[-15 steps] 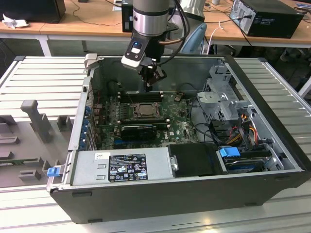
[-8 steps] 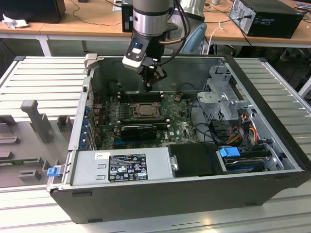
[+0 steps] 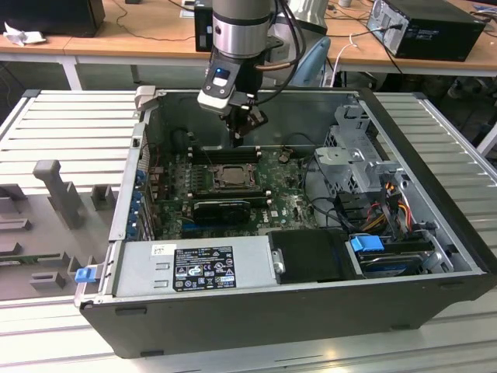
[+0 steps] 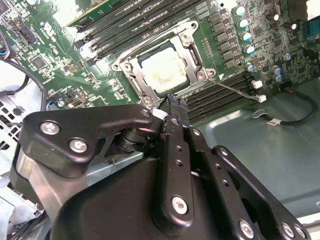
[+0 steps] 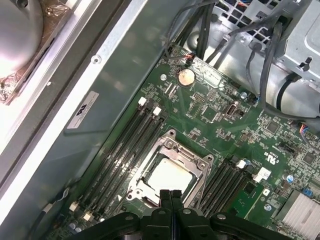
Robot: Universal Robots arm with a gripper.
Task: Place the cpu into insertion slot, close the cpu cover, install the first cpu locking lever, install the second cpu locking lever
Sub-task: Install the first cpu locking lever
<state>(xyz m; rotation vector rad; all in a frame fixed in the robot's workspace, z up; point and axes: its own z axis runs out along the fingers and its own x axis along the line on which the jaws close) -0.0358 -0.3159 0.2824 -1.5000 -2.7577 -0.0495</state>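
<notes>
Gripper [image 5: 170, 194] fingertips pressed together, nothing held, hovering over far edge of insertion slot [image 3: 213, 178], cpu [image 5: 169, 176] seated, cpu cover [image 5: 187, 154] down.

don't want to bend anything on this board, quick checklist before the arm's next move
1. chip seated flat: ok
2. cover down around chip: ok
3. thin lever latched: not ok, it juts out away from the cover
4. jaws empty: ok, closed together, nothing between them
5. jaws clear of cover: cannot tell, tips sit near its corner
</notes>
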